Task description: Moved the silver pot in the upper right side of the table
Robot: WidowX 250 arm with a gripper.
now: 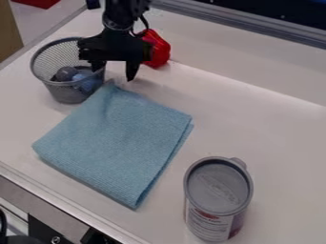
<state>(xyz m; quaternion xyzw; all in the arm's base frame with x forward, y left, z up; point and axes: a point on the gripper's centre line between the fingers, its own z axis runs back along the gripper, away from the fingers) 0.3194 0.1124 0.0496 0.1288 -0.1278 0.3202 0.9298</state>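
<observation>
On the desk, at the view's upper left, the wire-mesh pot, presumably the silver one meant, is set beside the blue cloth. The pincer is held open at the pot's right rim, probably so that the wall can be pinched.

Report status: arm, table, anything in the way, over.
Gripper empty, jaws apart, near mesh basket. Can upright, lower right. Blue cloth between gripper and can.

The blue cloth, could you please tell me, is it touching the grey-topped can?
Apart. The camera view shows a strip of bare white table between the right edge of the blue cloth and the grey-topped can.
</observation>
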